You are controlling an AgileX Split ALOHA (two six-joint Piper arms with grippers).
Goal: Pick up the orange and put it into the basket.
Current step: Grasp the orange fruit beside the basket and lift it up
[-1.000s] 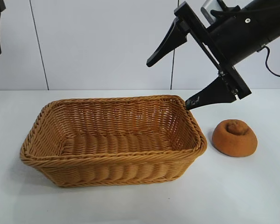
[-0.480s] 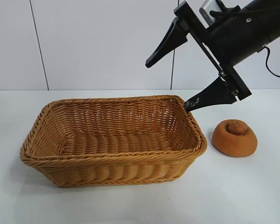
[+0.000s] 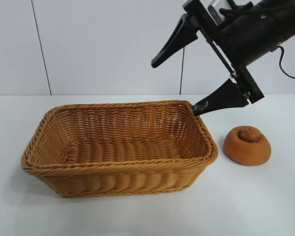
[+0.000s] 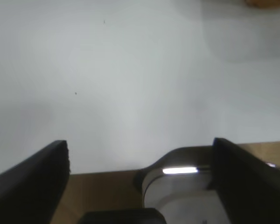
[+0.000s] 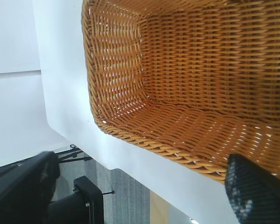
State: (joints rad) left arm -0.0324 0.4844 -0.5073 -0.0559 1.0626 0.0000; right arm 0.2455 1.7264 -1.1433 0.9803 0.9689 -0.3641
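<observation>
Dimpled brownish orange [image 3: 247, 144] beside wicker basket [image 3: 119, 167], right gripper [image 3: 179, 83] fingers spread

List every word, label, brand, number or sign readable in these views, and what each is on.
None: no readable text in any view.
The basket is plain wicker, no tag.
The orange is unmarked.
The right gripper, open above the basket's far right corner, shows no lettering.
The left gripper, open over the bare table, shows none either.

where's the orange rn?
Exterior view: the orange sits on the table, just right of the basket, below the open right gripper.
</observation>
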